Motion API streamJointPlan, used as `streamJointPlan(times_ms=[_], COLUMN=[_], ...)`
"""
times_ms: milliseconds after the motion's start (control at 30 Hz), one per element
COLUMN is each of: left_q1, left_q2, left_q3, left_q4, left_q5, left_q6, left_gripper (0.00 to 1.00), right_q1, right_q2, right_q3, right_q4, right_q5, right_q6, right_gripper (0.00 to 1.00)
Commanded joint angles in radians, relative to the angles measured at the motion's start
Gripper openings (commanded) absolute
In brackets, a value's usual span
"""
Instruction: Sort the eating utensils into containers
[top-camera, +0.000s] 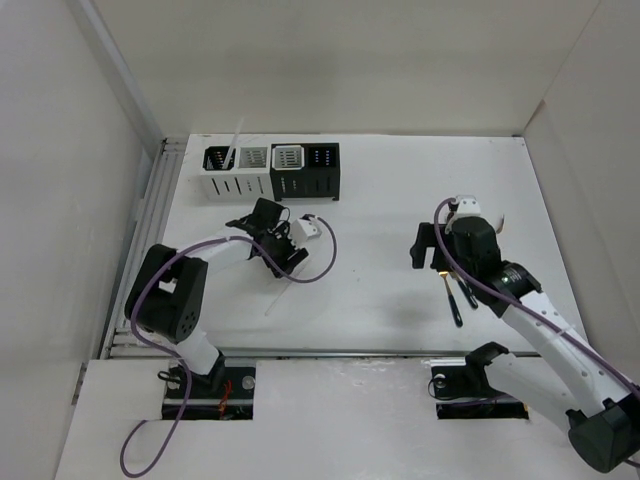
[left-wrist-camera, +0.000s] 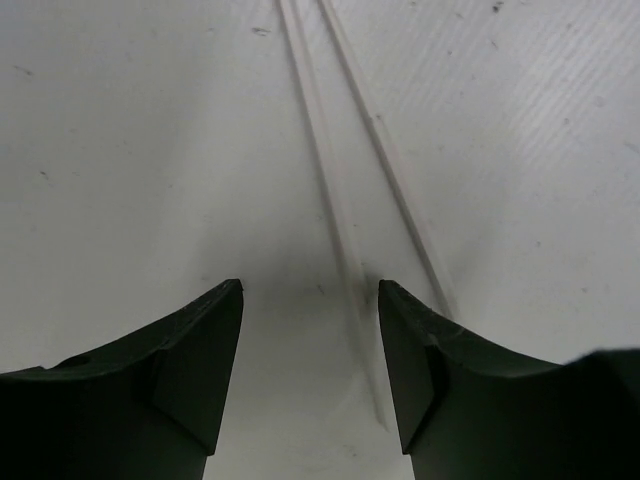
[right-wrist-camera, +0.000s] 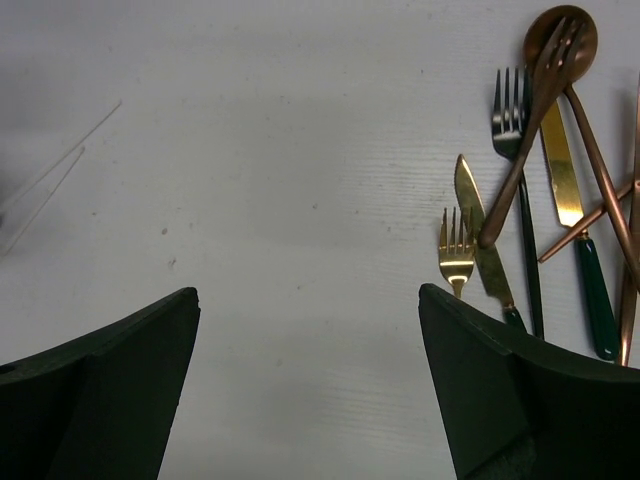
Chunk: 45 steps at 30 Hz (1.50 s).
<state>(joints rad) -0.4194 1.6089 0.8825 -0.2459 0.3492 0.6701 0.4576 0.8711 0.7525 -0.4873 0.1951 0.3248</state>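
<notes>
From above, you had the four containers (top-camera: 272, 172) in a row at the far side of the table (top-camera: 400, 190), and one clear stick (top-camera: 233, 142) stood in a white one. Your left gripper (top-camera: 272, 243) was near in front of them. The right gripper (top-camera: 440, 250) was over the cutlery pile (top-camera: 455, 295), well apart from the row.

In the left wrist view your fingers were spread and held nothing. Two loose sticks (left-wrist-camera: 330, 200) lay on the table between them.

In the right wrist view the fingers were also wide apart and empty. The gold and copper pieces lay crossed just beside the finger at the right of that view.
</notes>
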Motion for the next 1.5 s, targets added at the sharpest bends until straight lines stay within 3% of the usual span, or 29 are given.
streamJointPlan(times_ms=[0, 200, 300, 367, 433, 467, 533, 600, 633, 833, 1167, 1233, 1267, 1300, 1467], left_q1=[-0.001, -0.022, -0.067, -0.096, -0.105, -0.117, -0.117, -0.117, -0.117, -0.073, -0.023, 0.016, 0.039, 0.091, 0.224], left_q2=[0.025, 0.086, 0.086, 0.098, 0.115, 0.134, 0.143, 0.143, 0.143, 0.132, -0.067, -0.082, -0.093, -0.119, -0.139], left_q3=[0.026, 0.047, 0.036, 0.036, 0.056, 0.056, 0.072, 0.072, 0.081, 0.125, 0.573, 0.656, 0.665, 0.653, 0.55], left_q4=[-0.003, -0.042, -0.043, -0.032, -0.032, -0.045, -0.046, -0.046, -0.046, -0.064, -0.193, -0.156, -0.063, 0.0, 0.412], left_q5=[-0.041, -0.064, -0.079, -0.129, -0.171, -0.186, -0.206, -0.217, -0.228, -0.188, -0.016, 0.007, 0.016, -0.002, -0.091], left_q6=[-0.037, -0.012, -0.012, -0.039, -0.062, -0.063, -0.076, -0.076, -0.086, -0.139, -0.131, -0.2, -0.237, -0.31, -0.385], left_gripper=[0.53, 0.51, 0.58, 0.55, 0.44, 0.31, 0.23, 0.04, 0.0, 0.0, 0.0, 0.0, 0.0, 0.0, 0.0], right_q1=[-0.002, -0.002, -0.002, -0.002, -0.002, -0.002, -0.002, -0.002, -0.002, -0.002, 0.007, 0.007, 0.007, 0.007, 0.007], right_q2=[-0.04, -0.064, -0.064, -0.064, -0.064, -0.064, -0.064, -0.064, -0.064, -0.064, 0.071, 0.092, 0.115, 0.126, 0.225], right_q3=[0.001, 0.001, 0.01, 0.01, 0.019, 0.019, 0.028, 0.039, 0.039, 0.059, 0.148, 0.162, 0.174, 0.188, 0.257], right_q4=[-0.017, -0.049, -0.059, -0.059, -0.059, -0.059, -0.059, -0.068, -0.068, -0.068, 0.033, 0.064, 0.076, 0.102, 0.182], right_q5=[0.04, 0.072, 0.082, 0.083, 0.083, 0.083, 0.093, 0.093, 0.093, 0.102, 0.09, 0.078, 0.078, 0.067, 0.03], right_q6=[0.025, 0.025, 0.025, 0.025, 0.025, 0.025, 0.025, 0.025, 0.025, 0.005, -0.067, -0.079, -0.079, -0.09, -0.144], right_gripper=[0.95, 0.95, 0.95, 0.95, 0.95, 0.95, 0.95, 0.95, 0.95, 0.95, 0.94, 0.94, 0.94, 0.94, 0.92])
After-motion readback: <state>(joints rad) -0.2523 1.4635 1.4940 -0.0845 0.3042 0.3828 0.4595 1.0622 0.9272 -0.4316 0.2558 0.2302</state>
